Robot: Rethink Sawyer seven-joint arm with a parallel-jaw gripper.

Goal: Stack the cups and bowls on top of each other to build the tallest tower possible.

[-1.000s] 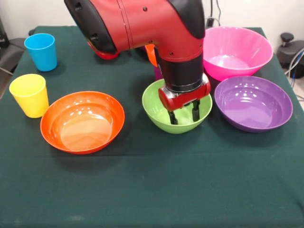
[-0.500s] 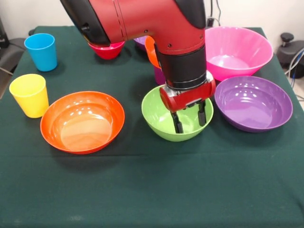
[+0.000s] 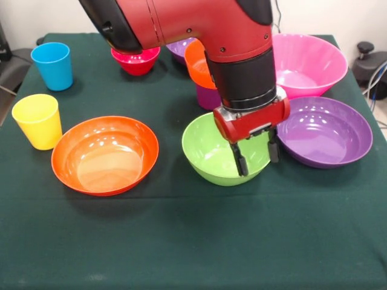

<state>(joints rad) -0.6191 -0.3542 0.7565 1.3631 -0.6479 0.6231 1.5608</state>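
Note:
My gripper [image 3: 258,164] is open and hangs over the right rim of the green bowl [image 3: 208,151]: one finger sits inside the bowl, the other outside, towards the purple bowl [image 3: 323,130]. Behind the green bowl, a small orange bowl [image 3: 196,63] rests tilted on a purple cup [image 3: 208,96]. The wide orange bowl [image 3: 104,154] lies at the left, with the yellow cup [image 3: 37,121] and the blue cup [image 3: 51,65] beyond it. The pink bowl [image 3: 308,60] is at the far right, the small red bowl [image 3: 136,60] at the far middle. No tower stands.
Part of another purple bowl [image 3: 181,48] shows behind the arm. The dark green tablecloth [image 3: 193,241] covers the table, with its near half bare. The arm's red body hides much of the far middle.
The gripper has moved right and towards the near edge. The green bowl has shifted a little towards the near edge with it. The red and small orange bowls now show more.

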